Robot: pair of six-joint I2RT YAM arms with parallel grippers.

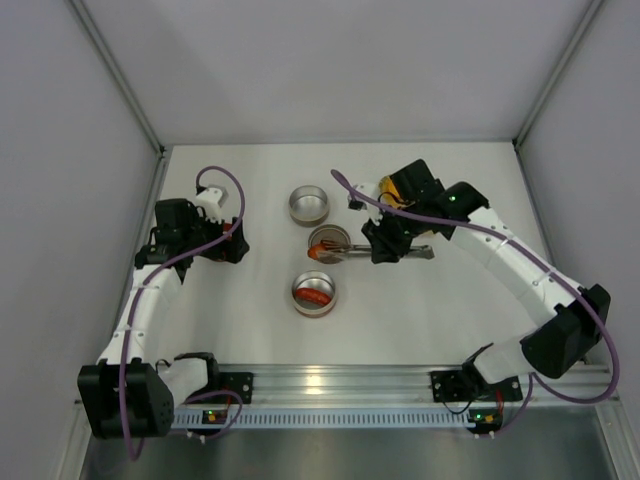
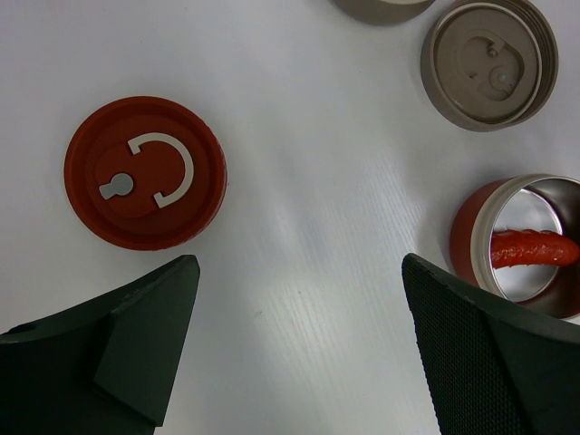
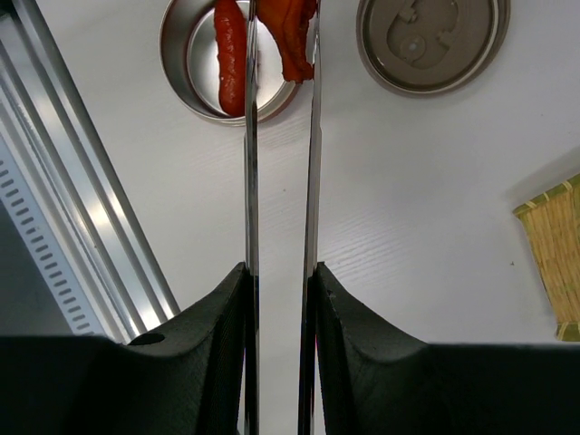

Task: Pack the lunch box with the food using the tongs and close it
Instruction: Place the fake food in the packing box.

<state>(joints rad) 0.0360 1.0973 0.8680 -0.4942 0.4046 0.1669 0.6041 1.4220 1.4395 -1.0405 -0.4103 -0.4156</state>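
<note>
My right gripper (image 1: 385,245) (image 3: 281,267) is shut on the slim silver tongs (image 1: 350,248) (image 3: 251,136), one finger outside each arm. The tongs point left and pinch a glossy red sausage piece (image 1: 316,252) (image 3: 294,41) at their tips, in the air. It hangs between a red-sided lunch box tin (image 1: 333,293) (image 3: 174,36) (image 2: 471,227) and a grey inner lid (image 3: 430,41) (image 2: 489,63). A second red sausage (image 1: 314,296) (image 3: 229,54) (image 2: 535,249) lies inside that tin. My left gripper (image 1: 228,243) (image 2: 299,263) is open over bare table beside the red lid (image 2: 145,222), holding nothing.
An empty silver tin (image 1: 290,205) stands behind the others. A woven yellow tray (image 1: 392,190) (image 3: 553,263) lies at the back right, partly behind my right arm. The aluminium rail (image 1: 340,380) (image 3: 54,181) runs along the near edge.
</note>
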